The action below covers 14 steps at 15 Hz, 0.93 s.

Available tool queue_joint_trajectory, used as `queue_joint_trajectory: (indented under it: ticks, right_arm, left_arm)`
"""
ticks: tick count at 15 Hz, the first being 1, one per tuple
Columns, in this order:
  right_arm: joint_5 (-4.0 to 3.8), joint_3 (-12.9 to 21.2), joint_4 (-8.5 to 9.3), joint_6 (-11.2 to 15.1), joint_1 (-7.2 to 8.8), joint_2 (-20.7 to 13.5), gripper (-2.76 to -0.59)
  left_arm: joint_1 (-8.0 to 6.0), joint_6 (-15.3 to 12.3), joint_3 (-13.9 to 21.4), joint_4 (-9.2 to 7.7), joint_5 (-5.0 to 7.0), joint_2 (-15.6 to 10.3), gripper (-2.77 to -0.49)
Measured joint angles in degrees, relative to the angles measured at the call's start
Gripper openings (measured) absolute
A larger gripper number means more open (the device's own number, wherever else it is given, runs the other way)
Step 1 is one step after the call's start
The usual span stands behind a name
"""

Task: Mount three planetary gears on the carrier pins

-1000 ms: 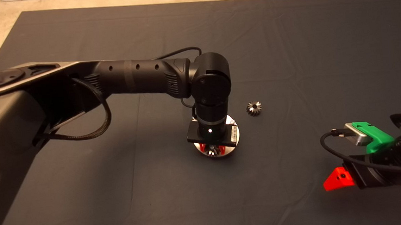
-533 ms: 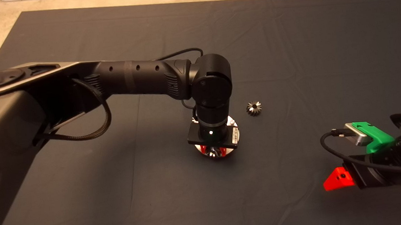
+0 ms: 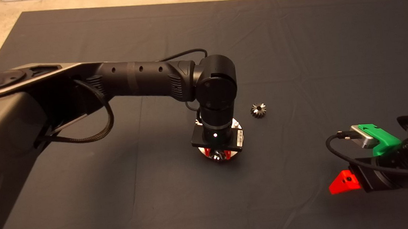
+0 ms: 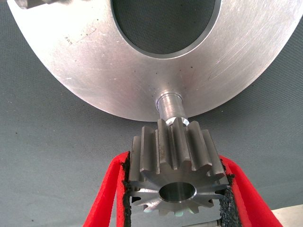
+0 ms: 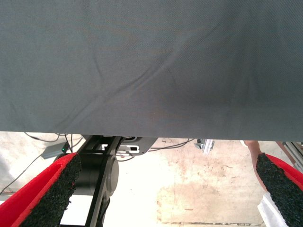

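left gripper: clamped on one planetary gear, a black pad pressed to each flank of the teeth; bore faces the wrist camera; no wider than the gear itself
change: over the last second the left arm has crept slightly right and toward the near edge above the disc; small correction only, gear not let go
gear vs pin: one carrier pin stands upright just beyond the held gear, apparently lined up with its bore; whether the gear has started onto the pin cannot be told
meaning: looks like final alignment for seating this gear; fit seems close, so tilt could jam it
disc: flat on the mat, large centre hole; mostly hidden under the wrist in the head view
loose gear: on the surface to the right of the disc and a little farther back, well apart, untouched
right gripper: parked at the near right edge, fingers spread wide, nothing in them
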Motion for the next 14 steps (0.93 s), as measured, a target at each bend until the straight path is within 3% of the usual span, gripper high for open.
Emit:
queue_joint_trajectory:
  ticks: [5, 9, 14]
  right_arm:
    - [0.00, 0.00, 0.00, 0.00, 0.00, 0.00, -0.60]
    - [0.00, 0.00, 0.00, 0.00, 0.00, 0.00, -0.60]
    - [0.00, 0.00, 0.00, 0.00, 0.00, 0.00, -0.60]
  left_arm:
    - [-0.11, 1.06, 0.02, -0.02, -0.02, 0.13, -2.40]
    - [-3.13, 1.16, 1.07, -0.26, 0.00, 0.13, -2.40]
    - [-3.50, 1.30, 1.82, -1.13, -0.02, 0.13, -2.40]
